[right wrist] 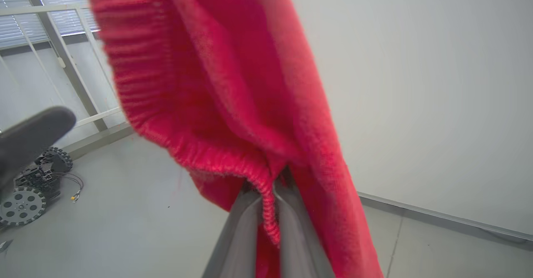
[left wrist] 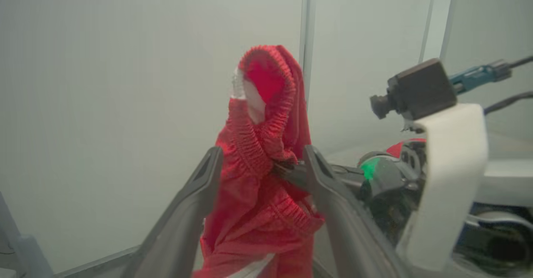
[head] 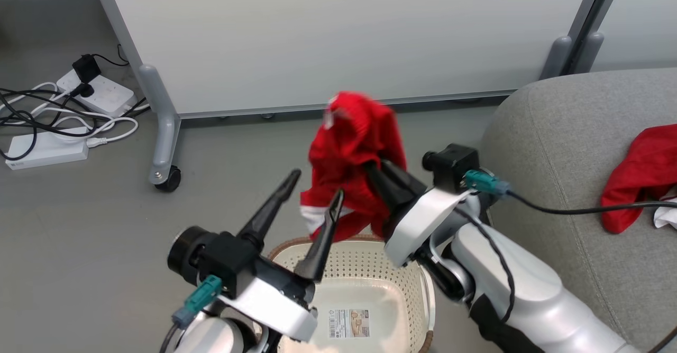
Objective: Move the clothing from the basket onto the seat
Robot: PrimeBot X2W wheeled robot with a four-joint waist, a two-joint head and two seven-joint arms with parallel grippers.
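Left gripper stands released, jaws spread either side of the red garment hanging above the basket. Right gripper is clenched on its ribbed band, apparently taking sole hold because that arm is nearer the seat, where another red piece lies.

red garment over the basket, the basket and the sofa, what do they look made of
The red garment: soft knit or fleece-like cloth, matte; ribbed gathered hem, limp folds. The basket: cream moulded plastic, smooth; rows of holes, brown woven-look rim. The sofa: probably light grey woven upholstery, matte; stitched seam.
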